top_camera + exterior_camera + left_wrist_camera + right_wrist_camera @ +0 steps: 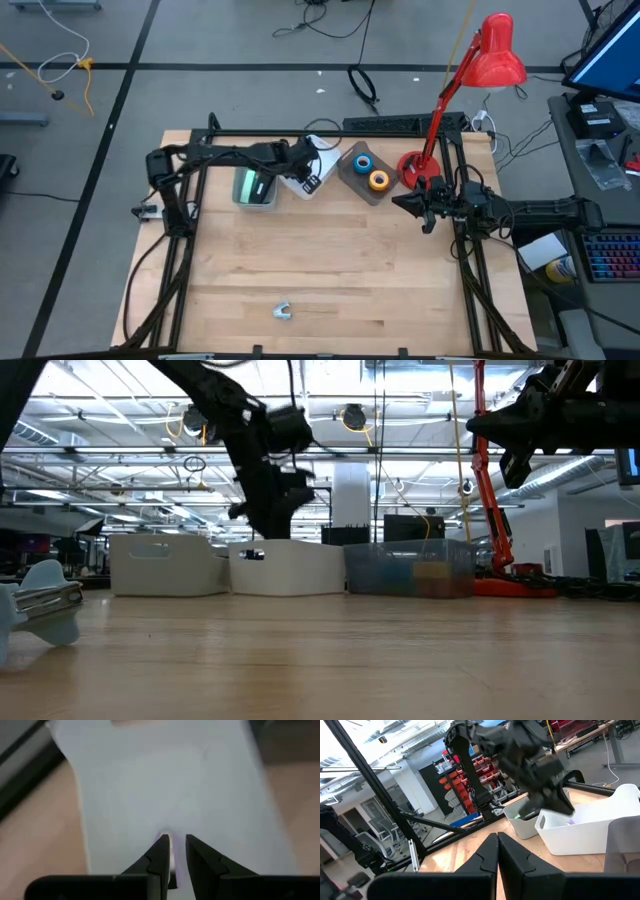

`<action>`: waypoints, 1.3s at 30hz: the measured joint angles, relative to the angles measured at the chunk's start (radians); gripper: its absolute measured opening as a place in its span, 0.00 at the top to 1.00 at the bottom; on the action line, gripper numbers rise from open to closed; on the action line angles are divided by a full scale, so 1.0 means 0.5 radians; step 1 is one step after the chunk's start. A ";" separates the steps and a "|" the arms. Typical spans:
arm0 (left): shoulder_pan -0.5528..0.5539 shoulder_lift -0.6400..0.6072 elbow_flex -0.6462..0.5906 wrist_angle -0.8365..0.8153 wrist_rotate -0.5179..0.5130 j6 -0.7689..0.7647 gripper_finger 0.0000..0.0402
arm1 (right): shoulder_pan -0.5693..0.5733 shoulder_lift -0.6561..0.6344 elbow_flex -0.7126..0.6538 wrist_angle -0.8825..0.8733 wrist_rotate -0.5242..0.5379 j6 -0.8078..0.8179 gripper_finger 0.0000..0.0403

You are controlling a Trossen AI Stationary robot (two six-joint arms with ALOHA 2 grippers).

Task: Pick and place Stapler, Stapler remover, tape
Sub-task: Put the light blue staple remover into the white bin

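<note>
Left gripper (174,851) hides something pale (blurred, unidentifiable).

Both arms were dark, nearly black, built of slim tubular links joined by blocky housings, with black cables looped along them. The left hand (174,857) ended in two flat, matte black fingers tapering to blunt tips. The right hand (498,851) carried the same angular black fingers, wedge-shaped, on a broad dark wrist block with no markings visible.
</note>
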 joint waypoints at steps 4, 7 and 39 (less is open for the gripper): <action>-0.011 -0.219 0.000 -0.028 0.090 -0.002 0.83 | 0.000 0.000 0.000 0.000 -0.001 0.000 1.00; -0.057 -0.413 0.001 -0.077 0.371 -0.019 0.83 | 0.000 0.000 0.000 0.000 -0.005 0.000 1.00; -1.741 -0.317 0.002 -0.359 0.425 -0.533 0.83 | 0.000 0.000 0.000 0.000 -0.008 -0.022 1.00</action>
